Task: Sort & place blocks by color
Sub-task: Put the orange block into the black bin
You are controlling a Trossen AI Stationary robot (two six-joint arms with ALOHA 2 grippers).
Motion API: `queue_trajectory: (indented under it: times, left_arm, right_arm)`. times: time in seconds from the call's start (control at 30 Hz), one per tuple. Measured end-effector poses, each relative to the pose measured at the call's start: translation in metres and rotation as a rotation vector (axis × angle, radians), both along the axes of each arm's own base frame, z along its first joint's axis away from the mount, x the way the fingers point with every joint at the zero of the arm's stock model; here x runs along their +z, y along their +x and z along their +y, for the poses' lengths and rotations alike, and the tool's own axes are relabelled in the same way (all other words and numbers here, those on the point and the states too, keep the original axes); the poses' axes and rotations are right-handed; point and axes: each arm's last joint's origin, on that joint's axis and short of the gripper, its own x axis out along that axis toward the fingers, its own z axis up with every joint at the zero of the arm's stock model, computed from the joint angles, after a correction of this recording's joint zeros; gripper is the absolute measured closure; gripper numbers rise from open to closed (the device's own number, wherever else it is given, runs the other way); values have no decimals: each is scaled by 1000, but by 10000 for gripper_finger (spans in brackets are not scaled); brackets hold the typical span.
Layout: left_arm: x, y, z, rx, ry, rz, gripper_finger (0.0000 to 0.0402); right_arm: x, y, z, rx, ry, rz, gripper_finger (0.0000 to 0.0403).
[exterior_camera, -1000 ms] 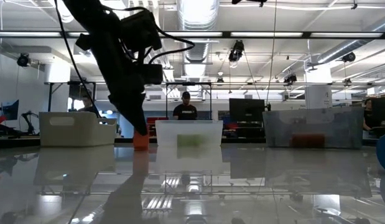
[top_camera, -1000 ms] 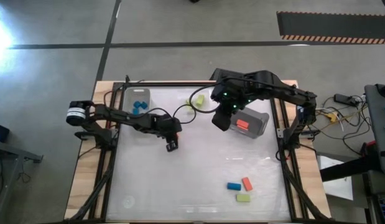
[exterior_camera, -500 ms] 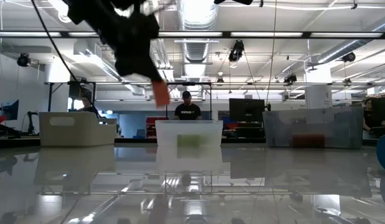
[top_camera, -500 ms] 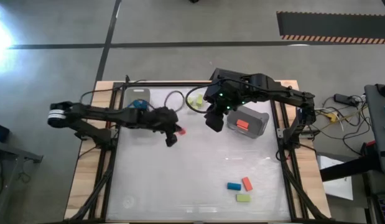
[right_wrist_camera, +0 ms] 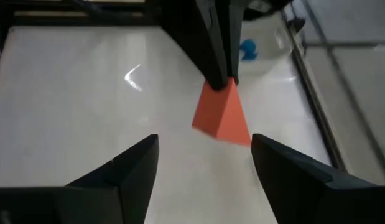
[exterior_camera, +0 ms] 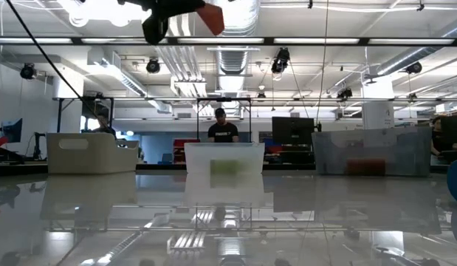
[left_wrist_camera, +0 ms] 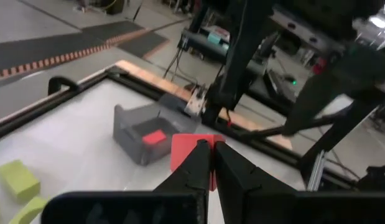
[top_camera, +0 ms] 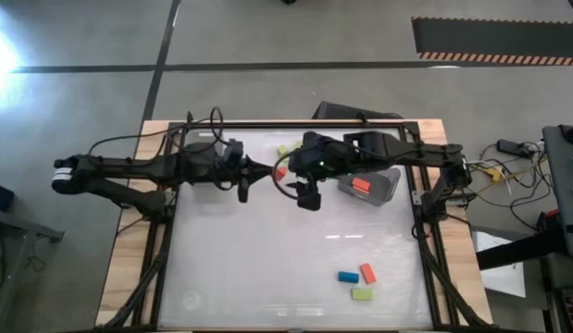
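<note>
My left gripper is shut on a red block, held high over the table's far middle; the low view shows the red block well above the tabletop. My right gripper is open and faces the red block from the right, a finger on either side of it and short of it. A blue block, a red one and a yellow-green one lie flat on the table at the near right. My left gripper pinches the red block by one narrow end between its two fingertips. The fingers reach in about level from the table's left. The block sticks out beyond the tips, tilted, and is lifted clear of the table.
A grey bin holding a red block stands at the far right, close by my right arm. A clear bin with yellow-green blocks sits at the far middle. A pale bin stands at the far left, under my left arm.
My left gripper has risen from the tabletop and gone toward the far edge and the right, carrying the red block up clear of the table. My right gripper has moved toward the table's left, opening as it nears the block.
</note>
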Motion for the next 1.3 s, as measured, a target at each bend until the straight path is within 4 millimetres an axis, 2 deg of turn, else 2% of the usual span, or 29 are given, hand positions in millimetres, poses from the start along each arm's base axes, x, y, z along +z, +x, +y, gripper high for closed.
queue_trajectory:
  times: [0.27,0.47,0.67,0.93,1.3]
  left_arm:
    - [10,1,0,6,-71,-128,401]
    - [13,1,0,19,-142,-155,402]
    - [9,5,0,38,-223,-165,402]
    - [2,13,3,110,-443,-179,401]
    - [0,15,4,131,-545,-189,401]
  right_arm:
    - [-3,6,0,-12,-31,-23,155]
    - [-5,7,-3,-64,-92,-19,156]
    - [-9,11,-2,-57,-99,-38,165]
    - [-12,14,-5,-115,-168,-51,181]
    - [-12,13,-5,-106,-188,-40,208]
